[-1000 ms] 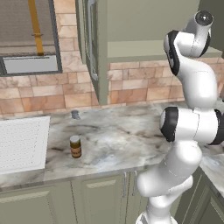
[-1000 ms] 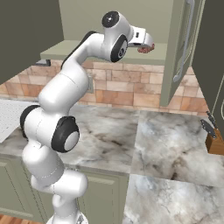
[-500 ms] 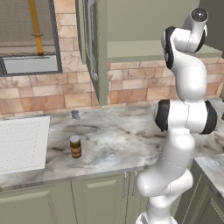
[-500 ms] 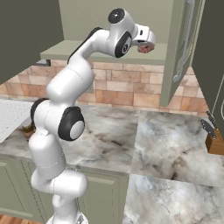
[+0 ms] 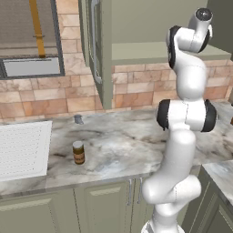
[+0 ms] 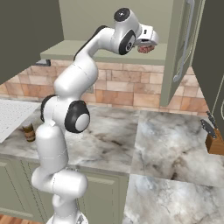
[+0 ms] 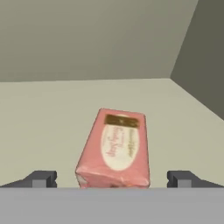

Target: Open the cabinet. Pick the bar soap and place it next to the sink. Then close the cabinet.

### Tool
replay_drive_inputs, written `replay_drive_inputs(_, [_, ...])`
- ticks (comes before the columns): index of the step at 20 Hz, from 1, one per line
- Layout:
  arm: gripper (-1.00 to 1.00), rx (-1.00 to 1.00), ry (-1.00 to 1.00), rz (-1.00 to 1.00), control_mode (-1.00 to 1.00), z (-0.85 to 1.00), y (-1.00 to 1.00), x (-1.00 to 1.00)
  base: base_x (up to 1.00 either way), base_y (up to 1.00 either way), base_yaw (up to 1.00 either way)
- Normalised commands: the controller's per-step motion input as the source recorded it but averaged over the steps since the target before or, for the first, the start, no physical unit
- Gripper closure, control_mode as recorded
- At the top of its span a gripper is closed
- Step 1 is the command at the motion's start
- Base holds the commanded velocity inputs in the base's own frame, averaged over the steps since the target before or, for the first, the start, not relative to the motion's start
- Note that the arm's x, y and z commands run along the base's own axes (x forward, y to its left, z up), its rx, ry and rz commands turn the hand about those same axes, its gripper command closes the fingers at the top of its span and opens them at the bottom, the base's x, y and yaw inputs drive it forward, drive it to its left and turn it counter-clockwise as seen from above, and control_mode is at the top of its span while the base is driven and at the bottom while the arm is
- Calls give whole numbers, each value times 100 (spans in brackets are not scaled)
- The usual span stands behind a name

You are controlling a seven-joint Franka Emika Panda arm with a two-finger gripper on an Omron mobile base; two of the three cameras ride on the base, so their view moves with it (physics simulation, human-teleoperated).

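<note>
Now the approach on the bar soap (image 7: 114, 148), and in the hand view it is lined up nicely. Left of the hand, one dark fingertip (image 7: 41, 178) sits well clear of the block. Between the tips lies the soap itself, pink, flat on the cabinet (image 5: 136, 27) shelf, its near end right at the gripper (image 7: 111, 179), its length running away from the hand and leaning slightly to the right. On the right, the other tip stands equally clear, so the jaws are spread wide with nothing held.

From the right base view the gripper (image 6: 145, 47) is inside the open cabinet, at shelf level, with the soap (image 6: 143, 49) just under it.

To do this well, I would say: ease forward so the fingers straddle the block's middle rather than its near end, twist a touch to match that lean, keep low without scraping the shelf, then close squarely on the long sides. A grip on the end alone could let it pivot out.
</note>
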Motion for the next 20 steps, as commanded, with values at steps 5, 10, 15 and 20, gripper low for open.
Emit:
replay_drive_inputs(5, [-100,1,4,0,-100,-4,-10,26,0,0,0])
replay_drive_inputs(10, [-100,4,7,0,-100,-6,-7,25,0,0,0])
replay_drive_inputs(15, [-100,4,6,0,-100,-5,-5,12,0,0,0])
replay_drive_inputs(20, [-100,0,3,0,-100,-5,-4,0,0,0,0])
